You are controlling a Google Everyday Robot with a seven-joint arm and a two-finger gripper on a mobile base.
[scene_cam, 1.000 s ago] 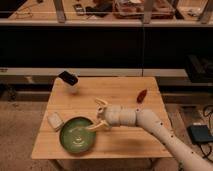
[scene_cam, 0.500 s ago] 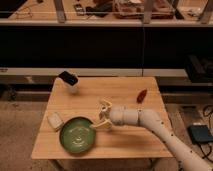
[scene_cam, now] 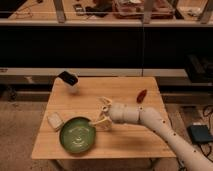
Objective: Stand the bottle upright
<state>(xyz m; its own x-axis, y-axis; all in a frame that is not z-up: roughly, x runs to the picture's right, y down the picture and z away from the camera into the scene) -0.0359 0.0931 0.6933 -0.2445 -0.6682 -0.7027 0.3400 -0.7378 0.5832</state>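
The bottle (scene_cam: 105,124) is a small pale cream shape standing upright on the wooden table (scene_cam: 125,145), just off the right rim of the green plate (scene_cam: 77,134). My gripper (scene_cam: 102,112) sits right of the plate, well above the table, with the pale arm (scene_cam: 145,117) reaching in from the lower right. Its two fingers are spread apart, one finger (scene_cam: 105,102) toward the back and the other reaching the plate's right rim. The bottle stands between them.
A flat white block (scene_cam: 54,120) lies left of the plate. A black and white object (scene_cam: 68,80) stands at the back left of the table. A small red thing (scene_cam: 142,95) lies at the back right. Dark shelving runs behind the table.
My gripper has barely moved, with one finger still at the plate's rim. The plate and the other objects have not moved.
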